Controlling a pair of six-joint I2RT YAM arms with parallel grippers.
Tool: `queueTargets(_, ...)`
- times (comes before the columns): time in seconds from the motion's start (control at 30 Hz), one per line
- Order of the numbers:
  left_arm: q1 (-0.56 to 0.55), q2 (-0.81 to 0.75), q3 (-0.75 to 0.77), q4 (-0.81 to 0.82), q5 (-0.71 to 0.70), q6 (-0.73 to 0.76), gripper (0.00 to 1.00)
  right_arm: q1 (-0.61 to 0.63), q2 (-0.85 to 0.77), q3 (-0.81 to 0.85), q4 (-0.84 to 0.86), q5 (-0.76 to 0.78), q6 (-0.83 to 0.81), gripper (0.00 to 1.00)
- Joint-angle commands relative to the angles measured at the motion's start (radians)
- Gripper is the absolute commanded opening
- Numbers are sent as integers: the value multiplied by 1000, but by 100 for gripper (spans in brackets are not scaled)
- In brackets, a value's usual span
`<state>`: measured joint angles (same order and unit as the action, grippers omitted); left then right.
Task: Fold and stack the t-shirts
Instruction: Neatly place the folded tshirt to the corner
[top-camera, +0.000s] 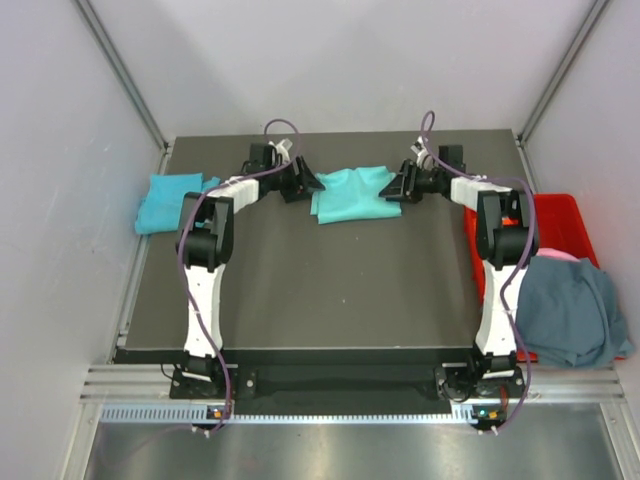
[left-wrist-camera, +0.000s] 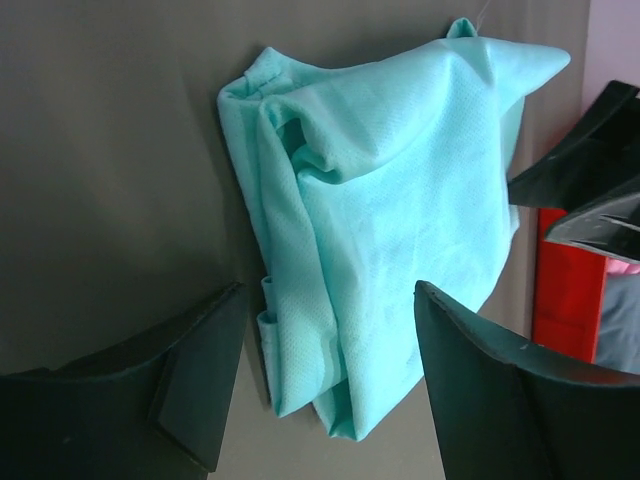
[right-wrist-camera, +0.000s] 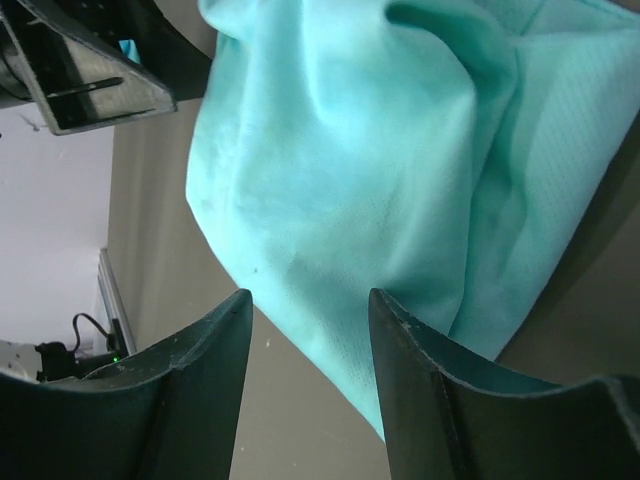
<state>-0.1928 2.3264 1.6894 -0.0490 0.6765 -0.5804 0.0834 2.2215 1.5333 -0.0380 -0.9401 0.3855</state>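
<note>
A mint-teal t-shirt (top-camera: 352, 194) lies folded at the back middle of the dark table; it also shows in the left wrist view (left-wrist-camera: 385, 215) and the right wrist view (right-wrist-camera: 380, 170). My left gripper (top-camera: 308, 184) is open at the shirt's left edge, holding nothing. My right gripper (top-camera: 396, 187) is open at its right edge, holding nothing. A brighter cyan-blue t-shirt (top-camera: 172, 200) lies folded at the table's back left edge. A slate grey-blue t-shirt (top-camera: 570, 312) is heaped over the red crate at the right.
The red plastic crate (top-camera: 555, 222) stands on the table's right edge, a bit of pink cloth (top-camera: 558, 256) in it. White enclosure walls stand close to the left, back and right. The dark table (top-camera: 340, 290) stretches in front of the shirt.
</note>
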Motion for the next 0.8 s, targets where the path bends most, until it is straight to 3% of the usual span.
queueTargets(0.0,-17,47,9,11,11,-21,73,10,21,37,-7,4,-25,50)
queueTargets(0.27,-46,73,3,41,47,-44,57,12,13,31,-16,14,-37,50)
queueTargets(0.47,-62,88,-4,87,86,-78,50,12,21,18,-13,17,-36,50)
queueTargets(0.6,-62,80,-10,92,95,-84,31,13,12,14,-11,20,-40,50)
queueTargets(0.7,-60,67,-13,84,92,-75,25,12,9,11,-10,17,-39,50)
queueTargets(0.77,-59,53,-13,71,78,-55,12,12,4,5,-5,14,-39,50)
